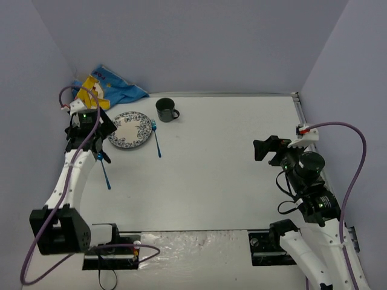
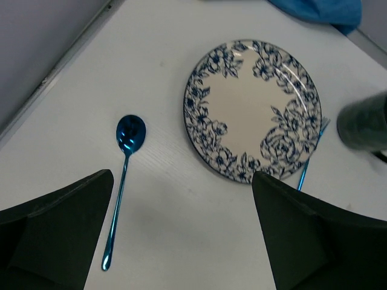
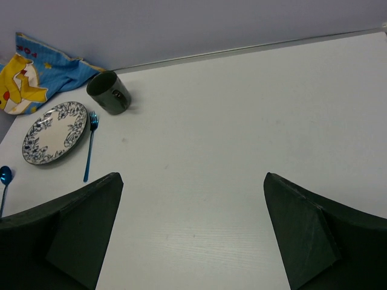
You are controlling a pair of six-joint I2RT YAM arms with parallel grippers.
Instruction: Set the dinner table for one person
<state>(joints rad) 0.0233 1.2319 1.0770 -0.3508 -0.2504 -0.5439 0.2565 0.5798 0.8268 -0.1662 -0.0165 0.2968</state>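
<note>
Sharing dinner table (image 1: 230, 181): one plate (image 1: 130, 130), mug (image 1: 165, 109), fork (image 1: 156, 139), spoon (image 2: 130, 134); left tool (image 2: 181, 176), right tool (image 3: 192, 176) spread.

Blue-and-yellow cartoon cloth (image 1: 110, 88) crumpled at far-left corner, against pale grey wall (image 1: 193, 42).

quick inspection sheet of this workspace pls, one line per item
surface: white rectangular tabletop with metal edging, no spills seen
job's things: blue-floral round plate; blue metal fork right of it, blue metal spoon left of it, dark green mug beyond the fork
clutter: blue-and-yellow cartoon cloth bunched at the far left corner
grippers: left gripper open, empty, above the spoon; right gripper open, empty
cables: purple cable looping off each arm
surroundings: lilac walls on three sides
</note>
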